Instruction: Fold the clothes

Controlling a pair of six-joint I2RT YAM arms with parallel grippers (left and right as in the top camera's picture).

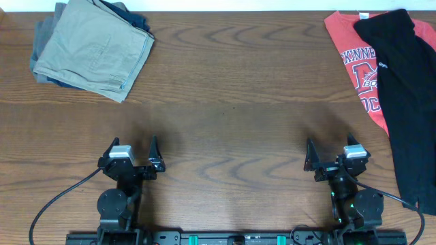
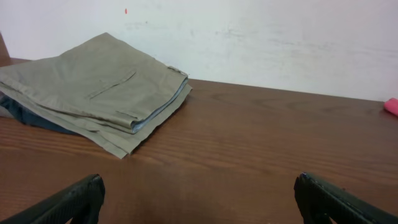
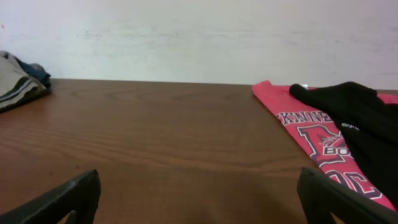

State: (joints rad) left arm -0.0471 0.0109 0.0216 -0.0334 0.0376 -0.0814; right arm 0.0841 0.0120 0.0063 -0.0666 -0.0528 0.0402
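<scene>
The clothes, a plain black garment with small white lettering, lie in a long strip at the table's right edge, partly over a red T-shirt. In the right wrist view the black garment lies far right, over the red shirt. My right gripper stands open near the front edge, left of the black cloth, nothing between its fingers. My left gripper is open too, at front left, far from the clothes; its fingers frame bare wood.
Folded khaki trousers sit on a darker folded pile at the back left, seen also in the left wrist view as khaki trousers. A white wall runs behind the wooden table. Cables trail from both arm bases at the front edge.
</scene>
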